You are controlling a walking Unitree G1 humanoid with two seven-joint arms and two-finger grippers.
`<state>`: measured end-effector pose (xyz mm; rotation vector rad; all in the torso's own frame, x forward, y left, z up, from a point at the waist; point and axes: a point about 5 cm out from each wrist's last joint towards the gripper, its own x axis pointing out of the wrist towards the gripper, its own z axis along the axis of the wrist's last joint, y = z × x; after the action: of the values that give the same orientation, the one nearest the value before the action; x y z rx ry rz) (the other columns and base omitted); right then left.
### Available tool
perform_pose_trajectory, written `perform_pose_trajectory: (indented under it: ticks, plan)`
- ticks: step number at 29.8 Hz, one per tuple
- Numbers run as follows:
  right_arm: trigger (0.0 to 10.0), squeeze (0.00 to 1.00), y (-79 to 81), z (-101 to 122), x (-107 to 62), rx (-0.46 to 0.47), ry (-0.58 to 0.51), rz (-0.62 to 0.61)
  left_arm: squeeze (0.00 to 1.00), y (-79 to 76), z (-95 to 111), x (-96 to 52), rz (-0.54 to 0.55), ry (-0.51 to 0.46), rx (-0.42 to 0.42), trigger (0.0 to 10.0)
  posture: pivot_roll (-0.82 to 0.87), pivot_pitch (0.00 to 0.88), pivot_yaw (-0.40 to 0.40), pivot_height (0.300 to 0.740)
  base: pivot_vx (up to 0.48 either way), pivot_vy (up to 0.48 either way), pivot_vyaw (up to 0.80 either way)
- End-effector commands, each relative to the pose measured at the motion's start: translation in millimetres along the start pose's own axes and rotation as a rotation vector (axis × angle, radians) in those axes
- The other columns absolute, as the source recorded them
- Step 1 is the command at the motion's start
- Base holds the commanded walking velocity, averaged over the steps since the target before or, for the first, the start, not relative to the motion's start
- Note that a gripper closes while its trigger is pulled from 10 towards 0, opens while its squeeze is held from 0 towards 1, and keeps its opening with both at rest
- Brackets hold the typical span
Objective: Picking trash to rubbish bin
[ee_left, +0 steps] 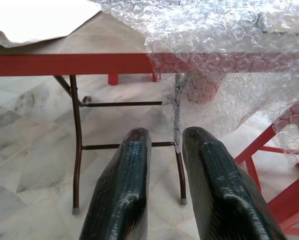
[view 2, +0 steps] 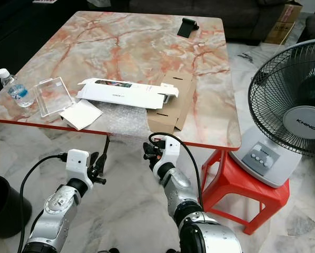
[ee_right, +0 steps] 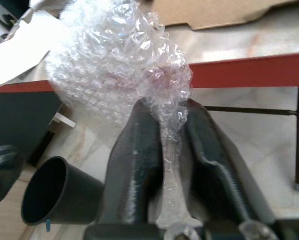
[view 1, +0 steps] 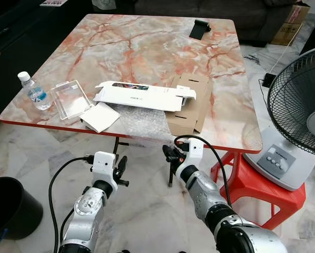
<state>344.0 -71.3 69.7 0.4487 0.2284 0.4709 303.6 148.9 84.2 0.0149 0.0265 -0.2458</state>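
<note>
Where the bubble wrap point(ee_right: 120, 65) droops over the red edge of the bench point(view 1: 147, 42), pinched at its hanging end between the closed fingers of the right end effector point(view 1: 169, 154). Left end effector point(ee_left: 164, 145) nearby, slightly parted, empty. Rubbish bin point(view 1: 10, 206) partly cut off.

The marble table point(view 1: 147, 47) (red-edged) bears a water bottle point(view 1: 34, 91), clear tray point(view 1: 70, 99), white box point(view 1: 141, 96), cardboard point(view 1: 189, 105), bubble wrap point(view 1: 139, 124).
</note>
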Motion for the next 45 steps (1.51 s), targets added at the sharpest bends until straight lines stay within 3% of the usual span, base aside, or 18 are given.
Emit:
perform_pose_trajectory:
  ticks: [1, 5, 6, 7, 8, 21, 25, 36, 45]
  plan:
    - [0.0, 0.0, 1.5, 6.7, 1.1, -0.012, -0.038, 0.025, 0.0, -1.3, -3.1, 0.3, -0.003, 0.001, -0.014, 10.0, 0.12, 0.098, -0.012, 0.74, 0.0, 0.0, 0.0]
    - [0.0, 0.0, 0.0, 8.9, 0.2, -0.015, -0.048, 0.035, 0.0, -2.5, -3.0, 4.3, -0.008, 0.0, -0.018, 10.0, 0.12, 0.076, -0.013, 0.74, 0.0, 0.0, 0.0]
    - [1.4, 0.0, -0.3, 9.7, 0.1, -0.016, -0.052, 0.038, 0.0, -3.0, -2.7, 5.5, -0.01, -0.002, -0.019, 10.0, 0.12, 0.066, -0.012, 0.74, 0.0, 0.0, 0.0]
    - [1.4, 0.0, -0.6, 10.2, -0.2, -0.017, -0.056, 0.042, 0.0, -3.8, -2.2, 6.1, -0.013, -0.005, -0.02, 10.0, 0.12, 0.066, -0.012, 0.74, 0.0, 0.0, 0.0]
    - [10.0, 0.0, -0.7, 11.0, -0.4, -0.019, -0.061, 0.048, 0.0, -4.5, -1.9, 7.2, -0.017, -0.007, -0.021, 10.0, 0.11, 0.056, -0.011, 0.74, 0.0, 0.0, 0.0]
    - [10.0, 0.0, -1.2, 34.2, 0.7, -0.031, -0.17, 0.103, 0.0, -9.5, 1.9, 18.0, -0.042, -0.034, -0.027, 10.0, 0.1, 0.0, -0.016, 0.74, 0.0, 0.0, 0.0]
    - [10.0, 0.0, 8.0, 50.8, 7.6, -0.049, -0.217, 0.149, 0.0, -9.5, 2.6, 21.9, -0.044, -0.035, -0.027, 10.0, 0.1, 0.0, -0.015, 0.74, 0.0, 0.0, 0.0]
    - [10.0, 0.0, 28.7, 72.8, 21.6, -0.068, -0.245, 0.214, 0.0, 2.1, 3.0, 24.2, 0.001, -0.036, -0.023, 10.0, 0.1, 0.0, -0.03, 0.74, 0.0, 0.0, 0.0]
    - [10.0, 0.0, 41.7, 88.6, 30.1, -0.091, -0.254, 0.243, 0.0, 2.8, 0.8, 22.5, 0.013, -0.035, -0.035, 10.0, 0.11, 0.008, -0.042, 0.74, 0.0, 0.0, 0.0]
